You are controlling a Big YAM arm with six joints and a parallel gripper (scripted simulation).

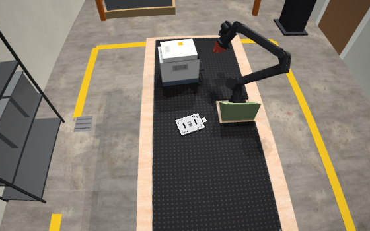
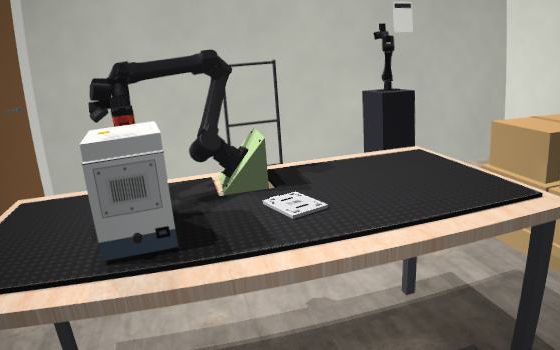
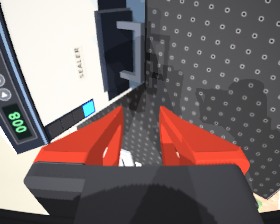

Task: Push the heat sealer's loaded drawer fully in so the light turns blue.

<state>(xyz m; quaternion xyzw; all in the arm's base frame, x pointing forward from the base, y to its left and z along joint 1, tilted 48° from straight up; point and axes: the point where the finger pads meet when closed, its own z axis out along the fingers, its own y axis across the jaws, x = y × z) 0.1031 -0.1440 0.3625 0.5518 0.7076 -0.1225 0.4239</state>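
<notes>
Sealer (image 1: 180, 61) first: the white box with its blue-grey base stood on the black mat (image 1: 211, 185) near the far end of the table (image 1: 145, 165), closer to the left long edge than the right, upright and square to the table as far as I could judge from above. A small orange label (image 1: 180, 43) marked its top, with a dark vent grille on the side facing the camera. From the exterior view I saw its vented rear panel (image 2: 127, 188).

Through the wrist camera, the drawer (image 3: 120, 52) showed as a dark front with a grey handle (image 3: 130, 50), seated at the sealer's side face. A small light (image 3: 88, 107) low on that face glowed blue. A green numeric display (image 3: 18, 123) sat on the control strip beside round buttons. I could not see the sheet or the frame.

My gripper (image 1: 219, 47) hung over the far right corner of the mat, beside the sealer and apart from it, red fingers pointing down toward the mat. The jaws stood partly spread, with nothing between them.

A white plate (image 1: 189, 124) lay flat near the middle of the mat, turned slightly. The arm rose from a green wedge mount (image 1: 238, 111) at the right long edge.
</notes>
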